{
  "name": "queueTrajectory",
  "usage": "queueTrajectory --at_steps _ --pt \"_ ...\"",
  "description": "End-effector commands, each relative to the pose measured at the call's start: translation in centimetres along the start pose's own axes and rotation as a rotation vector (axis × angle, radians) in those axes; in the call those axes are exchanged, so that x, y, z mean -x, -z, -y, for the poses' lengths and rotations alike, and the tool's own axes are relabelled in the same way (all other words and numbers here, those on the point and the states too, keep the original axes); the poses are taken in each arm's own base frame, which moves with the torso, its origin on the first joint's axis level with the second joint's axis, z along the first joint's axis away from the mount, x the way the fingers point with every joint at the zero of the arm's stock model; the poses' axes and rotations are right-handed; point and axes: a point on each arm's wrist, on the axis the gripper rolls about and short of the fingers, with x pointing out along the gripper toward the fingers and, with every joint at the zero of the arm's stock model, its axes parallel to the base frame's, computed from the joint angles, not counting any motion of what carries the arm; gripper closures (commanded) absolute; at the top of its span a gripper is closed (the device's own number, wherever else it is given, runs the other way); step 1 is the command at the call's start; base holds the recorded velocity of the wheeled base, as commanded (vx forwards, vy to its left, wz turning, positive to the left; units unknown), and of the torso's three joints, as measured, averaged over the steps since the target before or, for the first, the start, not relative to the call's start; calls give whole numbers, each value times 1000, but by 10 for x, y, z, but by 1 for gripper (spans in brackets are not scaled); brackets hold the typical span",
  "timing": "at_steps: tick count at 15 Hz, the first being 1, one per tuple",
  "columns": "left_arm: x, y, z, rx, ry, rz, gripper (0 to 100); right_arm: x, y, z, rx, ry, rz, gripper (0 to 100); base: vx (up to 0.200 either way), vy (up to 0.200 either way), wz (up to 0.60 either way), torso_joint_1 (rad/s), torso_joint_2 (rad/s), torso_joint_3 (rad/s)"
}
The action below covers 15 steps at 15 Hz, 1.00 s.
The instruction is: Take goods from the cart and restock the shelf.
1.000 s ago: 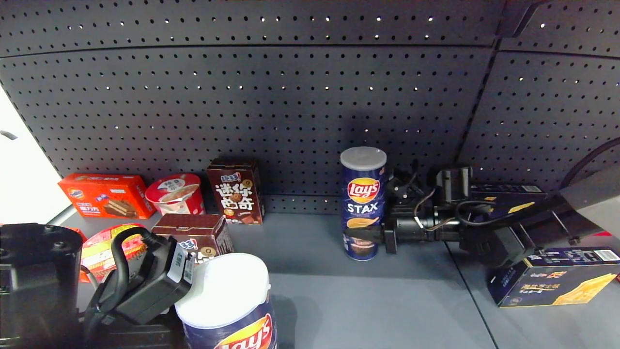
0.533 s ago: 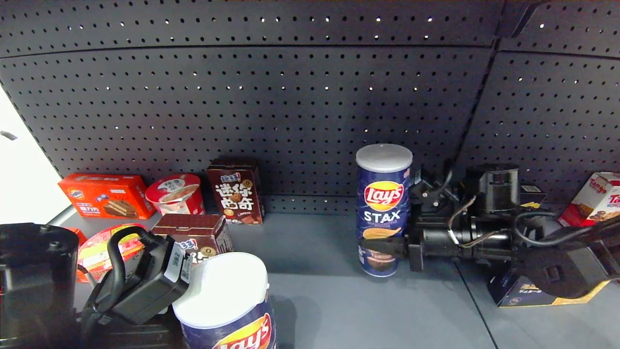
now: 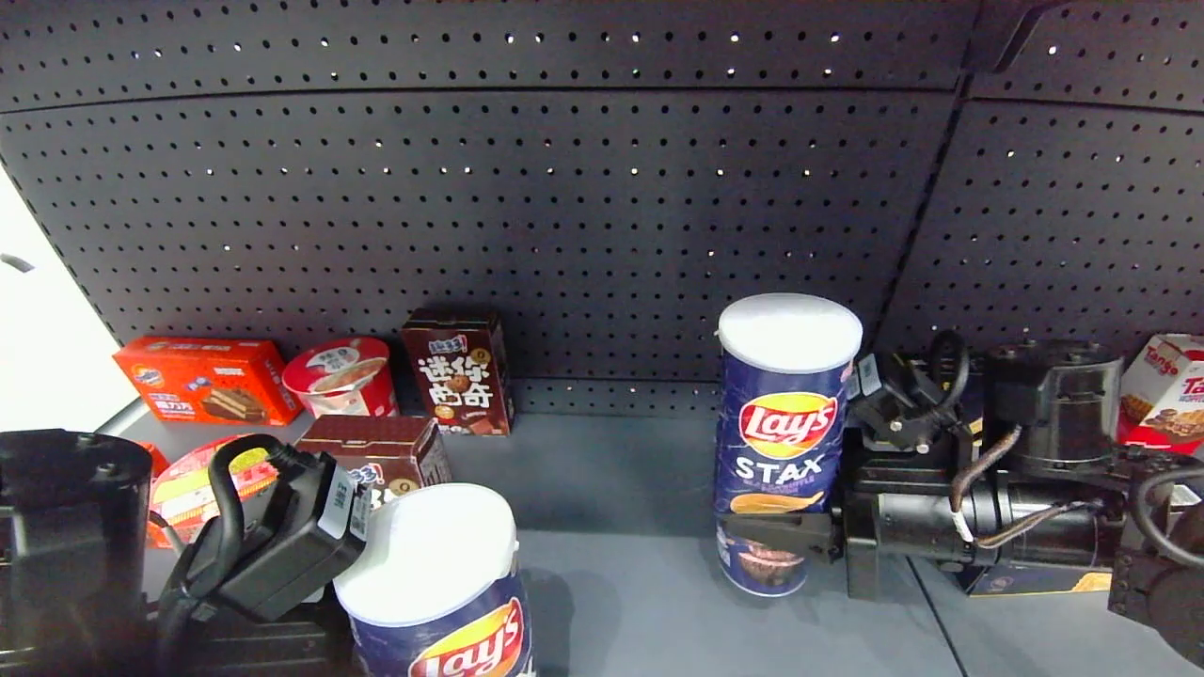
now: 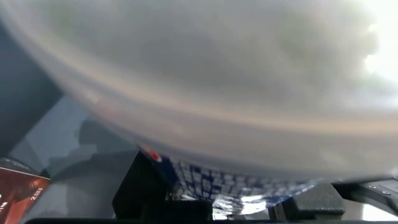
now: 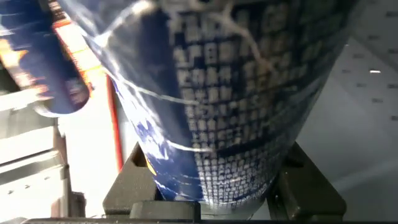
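**Asker:** Where are the robot's hands?

**Describer:** The right hand [image 3: 773, 538] comes in from 3 o'clock. It is clenched low around a dark blue chips can [image 3: 788, 414] with a white lid. In the right wrist view, a black finger [image 5: 134, 183] presses on each side of that can.

**Asker:** Where is the can?

**Describer:** It is upright, at about 4 o'clock from the middle of the head view. It is over the grey shelf [image 3: 611, 489], forward of the pegboard wall [image 3: 564, 216]. I cannot tell whether its base touches the shelf.

**Asker:** And the left hand?

**Describer:** At 7 o'clock, the left hand [image 4: 227, 200] grasps a second chips can [image 3: 435, 583]. Its pale lid looms close to the left wrist camera.

**Asker:** What else is stocked?

**Describer:** Toward 9 o'clock of the right hand's can, along the wall, stand an upright brown box [image 3: 458, 371], a red cup [image 3: 340, 376] and an orange box [image 3: 202, 376]. Another brown box [image 3: 372, 449] lies flat in front of them. A red and white box [image 3: 1166, 385] sits at the 3 o'clock edge.
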Motion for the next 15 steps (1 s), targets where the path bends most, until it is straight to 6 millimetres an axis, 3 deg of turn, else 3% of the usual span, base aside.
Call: queueTrajectory --at_steps 1,6,15 --pt "-1 0 -1 1 1 -3 100 6 5 -13 8 -19 12 100 0 0 0 0 0 0" --pt "-2 -2 -2 2 -1 0 100 18 29 -31 -44 -31 27 100 0 0 0 0 0 0" --pt "-10 -18 -9 -11 -5 19 100 -2 51 -17 -66 -21 7 100 0 0 0 0 0 0"
